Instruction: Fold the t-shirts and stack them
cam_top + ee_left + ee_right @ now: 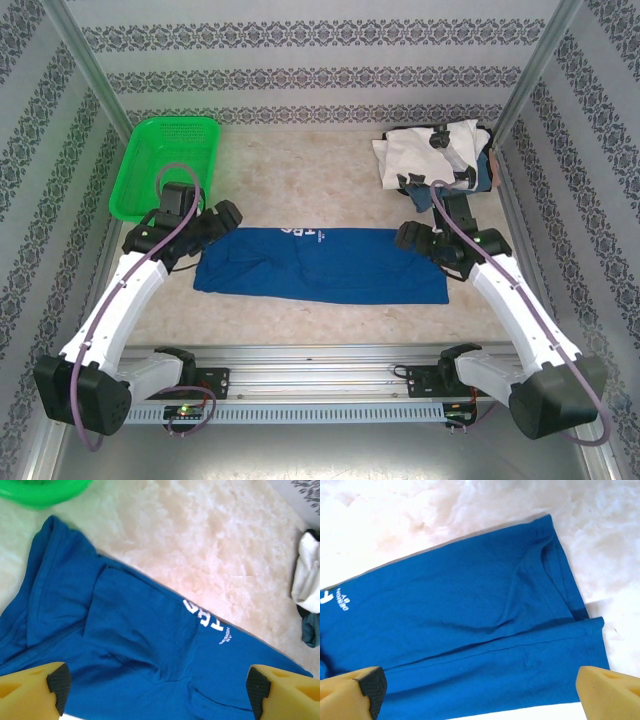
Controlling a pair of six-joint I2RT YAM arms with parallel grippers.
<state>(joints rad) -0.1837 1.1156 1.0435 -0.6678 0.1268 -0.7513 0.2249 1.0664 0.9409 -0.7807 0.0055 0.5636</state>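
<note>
Top external, folded blue t-shirt (320,265), green basket (165,160), left wrist, white lettering (202,622)

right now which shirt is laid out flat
The blue shirt with white lettering: it lies stretched out flat at mid-table. The white shirt and the greyish shirt under it are bunched in a heap at the far right corner.

We see the blue t-shirt (320,263) as soft, matt cloth with stitched hems and flat white print. The white t-shirt (425,150) at the bench's far right corner is matt cloth too. The bench (300,180) looks pale, mottled, dull. The basket (160,150) is glossy green plastic mesh. The left gripper (158,687) has matt yellow fingers (25,690) with black rubbery-looking pads (59,685); the near-edge rail (320,355) is bare metal.
</note>
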